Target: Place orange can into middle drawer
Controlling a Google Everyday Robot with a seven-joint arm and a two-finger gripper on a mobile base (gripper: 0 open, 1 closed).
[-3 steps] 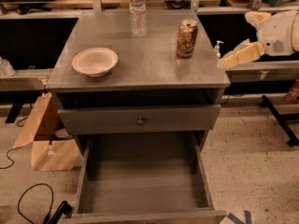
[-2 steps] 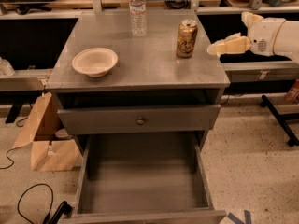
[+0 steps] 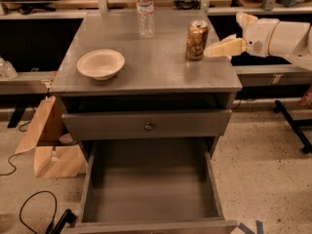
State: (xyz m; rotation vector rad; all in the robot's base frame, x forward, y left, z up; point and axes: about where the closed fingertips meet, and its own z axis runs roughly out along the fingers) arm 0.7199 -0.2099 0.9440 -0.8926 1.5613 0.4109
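We are seeing the middle drawer (image 3: 151,199) lying open below and left of the orange can (image 3: 197,40), which is standing upright. The gripper (image 3: 217,49) is hovering just right of the can, pointing at its side, and it is open.

We see our gripper (image 3: 224,47) at the right of the view, just beside the orange can (image 3: 197,39). It is a pale cream wedge that tapers toward its tip. Behind it our wrist housing (image 3: 258,35) is white, rounded and smooth, with a small grey round mark on its side. The arm (image 3: 292,40) widens into a white cylinder that runs off the right edge.
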